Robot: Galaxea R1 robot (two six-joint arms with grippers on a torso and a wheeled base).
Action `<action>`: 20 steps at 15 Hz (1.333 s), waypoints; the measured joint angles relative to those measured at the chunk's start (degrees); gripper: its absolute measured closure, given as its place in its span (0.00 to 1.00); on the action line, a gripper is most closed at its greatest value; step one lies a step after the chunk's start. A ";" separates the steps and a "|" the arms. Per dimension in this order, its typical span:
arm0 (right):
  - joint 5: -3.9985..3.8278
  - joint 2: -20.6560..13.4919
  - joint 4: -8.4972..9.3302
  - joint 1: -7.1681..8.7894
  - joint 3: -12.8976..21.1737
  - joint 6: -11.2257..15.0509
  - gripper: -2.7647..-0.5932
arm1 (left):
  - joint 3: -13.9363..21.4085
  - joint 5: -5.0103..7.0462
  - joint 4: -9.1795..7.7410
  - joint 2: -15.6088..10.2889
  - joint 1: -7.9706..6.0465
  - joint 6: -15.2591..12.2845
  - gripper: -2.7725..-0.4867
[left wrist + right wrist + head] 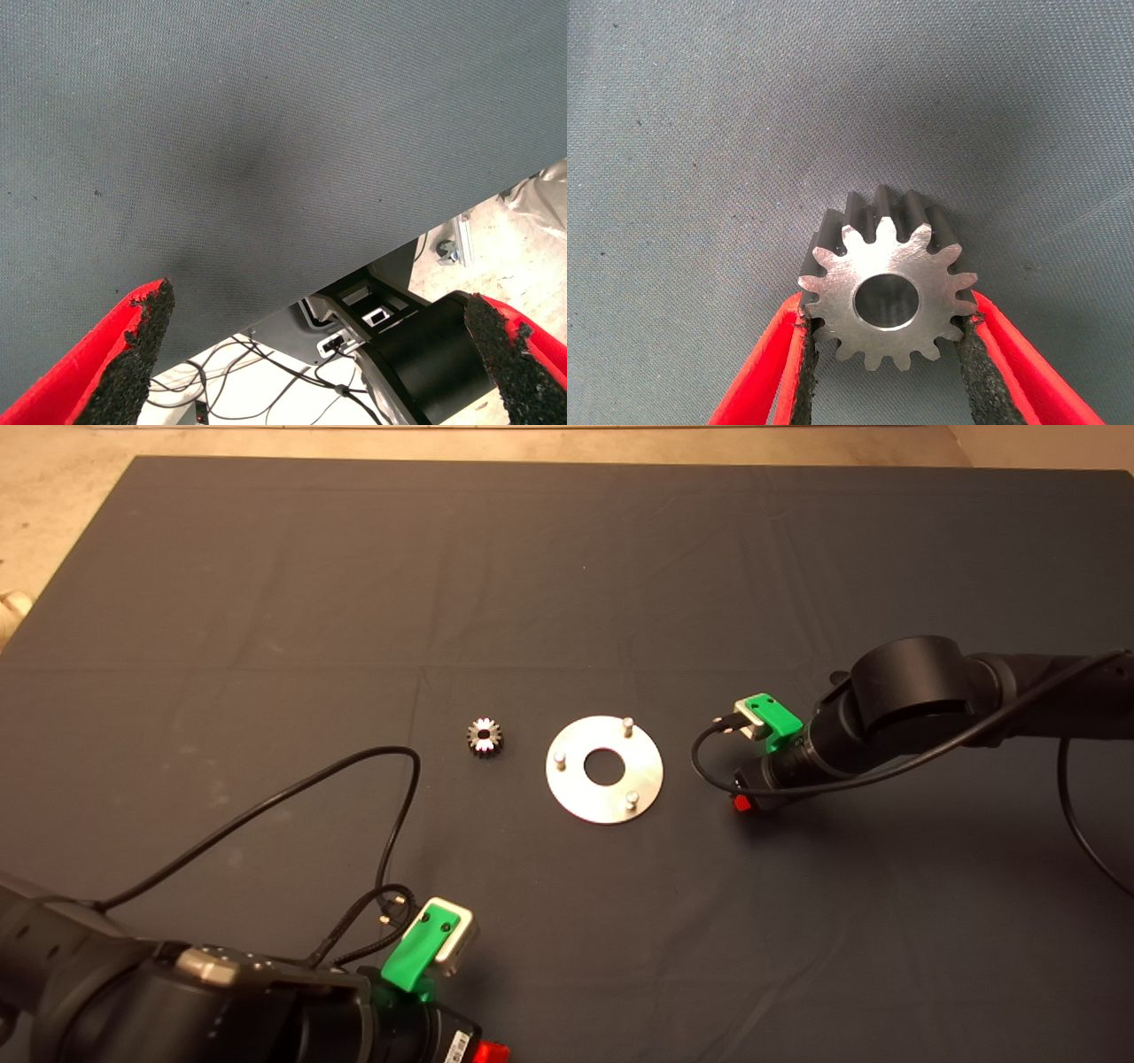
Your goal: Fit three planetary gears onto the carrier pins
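We look down on a dark grey fabric mat [266, 584] with a flat shiny round metal disc [580, 797] lying near its middle, a large hole at its centre. Three short silver upright pins stand around that hole: one at the far side [627, 726], one at the left [560, 760], one at the near right [632, 800]. All three pins are bare.

Just to the left of the disc, apart from it, a small dark-grey metal spur gear with shiny teeth [485, 737] lies on the mat, its round bore facing up.

Our right gripper [742, 803] sits low over the mat just to the right of the disc, its black arm [904, 700] reaching in from the right edge. From the right wrist camera we see its two red fingers with black pads [802, 372] pressed against opposite sides of a second identical toothed gear [886, 283], so the gripper is clamped on it. This gear's flat face and round bore are turned toward the camera, with the mat behind it. From above, this gear is hidden under the gripper.

Our left gripper [319, 350] waits at the lower left edge of the mat, well away from the disc. Its fingers stand wide apart with nothing between them, above the mat's edge, with cables and floor beyond.
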 joint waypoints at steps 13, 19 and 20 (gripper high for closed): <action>-0.04 0.02 0.00 0.00 0.00 0.00 0.81 | 0.00 -0.02 0.00 0.35 0.00 -0.27 0.18; -0.06 0.05 0.00 0.00 0.00 -0.02 0.79 | -0.01 0.00 0.00 0.66 0.00 -0.40 0.18; -0.06 0.05 -0.02 0.00 0.00 -0.02 0.79 | 0.00 -0.02 0.00 0.66 0.00 -0.40 0.18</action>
